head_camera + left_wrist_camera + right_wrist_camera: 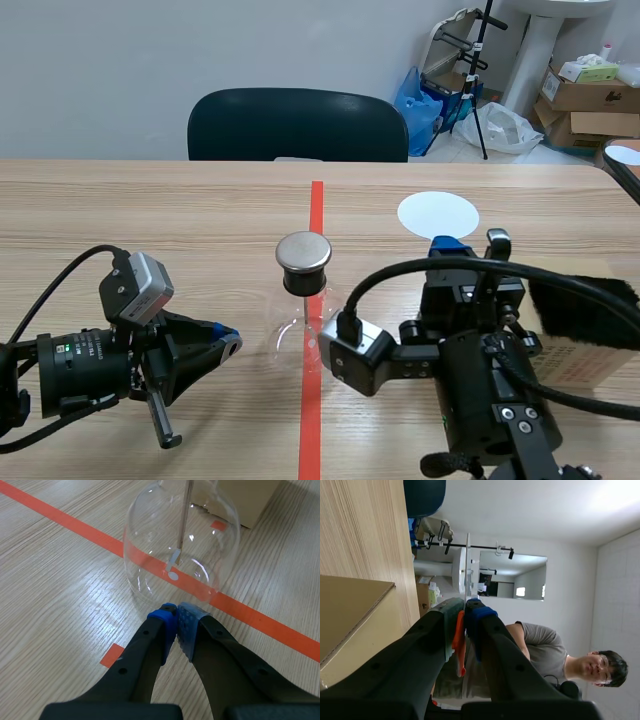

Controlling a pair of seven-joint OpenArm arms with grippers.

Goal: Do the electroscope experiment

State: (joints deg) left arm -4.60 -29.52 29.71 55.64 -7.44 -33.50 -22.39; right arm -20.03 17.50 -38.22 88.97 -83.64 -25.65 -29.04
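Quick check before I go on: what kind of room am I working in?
Probably a lab or office workroom: a wooden table with taped marks, a dark chair across it, and cardboard boxes stacked in the far corner.

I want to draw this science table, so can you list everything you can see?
electroscope: one, clear glass flask with a grey metal cap, on the tape line mid-table
white disc: one, white with an orange handle, held flat over the table
fur piece: one, black, lying on the box
cardboard box: one, brown, on the table's right side
chair: one, dark, behind the table
table: one, light wood
person: one, grey shirt, right wrist view only
left gripper: shut, empty, just short of the flask
right gripper: shut on the disc's handle
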